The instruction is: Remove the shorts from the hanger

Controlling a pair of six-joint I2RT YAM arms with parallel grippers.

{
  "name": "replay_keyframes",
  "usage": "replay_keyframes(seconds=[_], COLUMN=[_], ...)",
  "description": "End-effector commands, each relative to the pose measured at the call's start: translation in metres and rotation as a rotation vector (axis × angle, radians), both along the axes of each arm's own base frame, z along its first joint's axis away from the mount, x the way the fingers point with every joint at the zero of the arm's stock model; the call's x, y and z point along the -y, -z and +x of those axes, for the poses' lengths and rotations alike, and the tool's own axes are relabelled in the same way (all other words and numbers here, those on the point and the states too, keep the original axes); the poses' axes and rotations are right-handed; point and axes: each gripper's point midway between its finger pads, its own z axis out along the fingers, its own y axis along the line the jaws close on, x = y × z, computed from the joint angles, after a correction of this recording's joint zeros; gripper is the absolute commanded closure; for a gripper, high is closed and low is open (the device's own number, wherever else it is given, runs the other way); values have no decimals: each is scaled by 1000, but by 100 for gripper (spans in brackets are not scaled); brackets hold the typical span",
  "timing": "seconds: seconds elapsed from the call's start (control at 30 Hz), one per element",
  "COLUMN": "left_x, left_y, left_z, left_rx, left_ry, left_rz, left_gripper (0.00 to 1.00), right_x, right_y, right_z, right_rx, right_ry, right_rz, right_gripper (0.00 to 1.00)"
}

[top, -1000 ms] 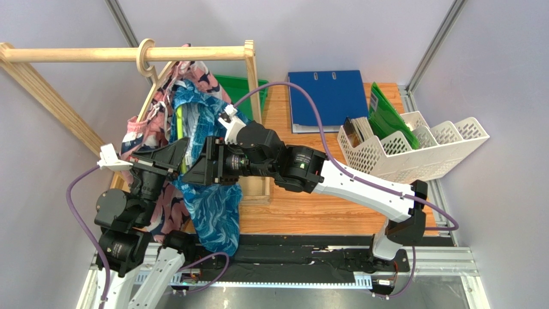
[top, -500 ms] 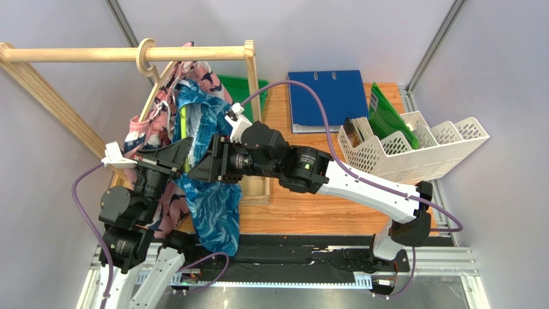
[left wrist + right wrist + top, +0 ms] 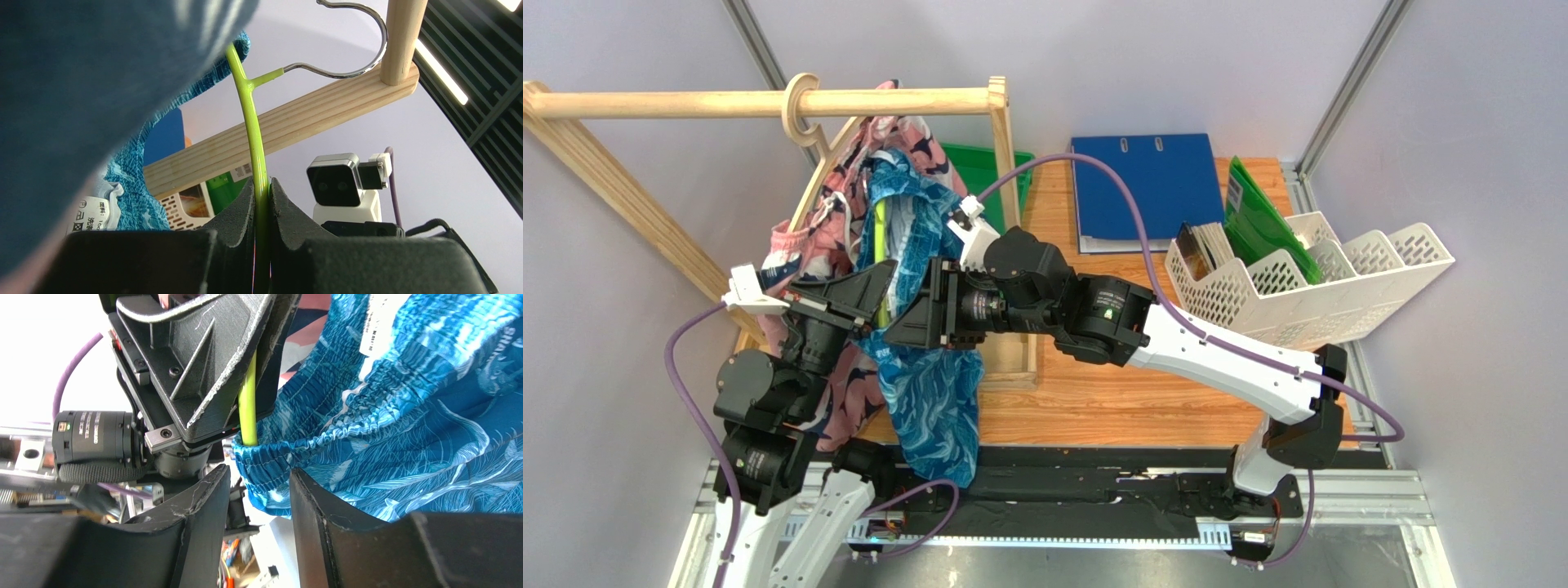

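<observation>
Left gripper [image 3: 263,191]: we are pinching the thin green hanger [image 3: 253,125] between fingers pressed together on its wire.
Right gripper [image 3: 259,481]: we are holding the fingers spread, with the gathered waistband of the blue-teal shorts [image 3: 399,416] at the mouth of the gap. We cannot tell whether it is touching them.
Grippers together: in the top view the left gripper [image 3: 871,289] and the right gripper [image 3: 918,306] are facing each other, just beside one another at the cloth.
Green hanger: its metal hook is free in the air, not hooked over the wooden rack [image 3: 319,116], and its stem is running down into the blue waistband.
Blue-teal shorts [image 3: 928,398]: they are hanging from the green hanger [image 3: 880,245], with the legs trailing down past the near edge of the tabletop [image 3: 1112,392].
Pink shorts [image 3: 799,233]: they are hanging under the rail of the wooden rack [image 3: 683,103], touching the left side of the blue pair.
Further right: a blue binder [image 3: 1143,184] and a white file rack [image 3: 1308,288] are lying on the tabletop, well apart from the grippers.
</observation>
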Motion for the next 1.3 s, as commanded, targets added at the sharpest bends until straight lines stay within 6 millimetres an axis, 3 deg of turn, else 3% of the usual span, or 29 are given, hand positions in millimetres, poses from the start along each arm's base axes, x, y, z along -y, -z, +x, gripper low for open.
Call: replay_keyframes(seconds=[0.0, 0.2, 0.27, 0.3, 0.33, 0.4, 0.47, 0.5, 0.57, 0.67, 0.7, 0.77, 0.87, 0.97, 1.07, 1.13, 1.27], left_x=[3, 2, 2, 2, 2, 3, 2, 1, -3, -6, -5, -4, 4, 7, 8, 10, 16], left_y=[-42, -41, -41, -42, -43, -42, -43, -31, -34, -33, -24, -24, -26, -27, -31, -34, -34], left_z=[-16, -17, -18, -19, -19, -19, -18, -16, -17, -19, -17, -16, -17, -19, -22, -25, -28], left_rx=[167, 168, 170, 177, 181, 180, 150, 92, 71, 38, -6, -28, -39, -50, -51, -49, -65], left_ry=[34, 35, 31, 29, 30, 36, 28, 21, 1, -7, -4, 3, 56, 83, 99, 120, 156], left_rz=[-17, -14, -12, -4, -2, 14, 17, 35, 40, 27, 27, 2, -57, -94, -129, -138, -143], left_gripper=[100, 100, 100, 100, 100, 100, 100, 100, 100, 100, 100, 100, 100, 100, 100, 100, 100], right_x=[3, 1, 0, 0, 0, 3, 13, 16, 29, 33, 34, 39, 47, 51, 50, 49, 53], right_y=[-34, -34, -33, -35, -37, -31, -40, -29, -32, -30, -30, -28, -19, -26, -39, -32, -38], right_z=[-7, -7, -7, -8, -9, -10, -10, -1, 5, 6, 3, -1, 6, -3, -10, -11, -24], right_rx=[59, 48, 49, 55, 67, 115, 173, 212, 270, 367, 432, 500, 662, 789, 896, 929, 1062], right_ry=[-93, -129, -132, -136, -152, -166, -158, -128, -93, -150, -193, -238, -267, -343, -410, -458, -585], right_rz=[90, 90, 88, 91, 88, 51, 69, 39, 24, 7, 2, -20, -70, -13, 30, 11, 50], right_gripper=[55, 58, 63, 73, 96, 99, 87, 66, 43, 33, 32, 34, 28, 27, 29, 32, 39])
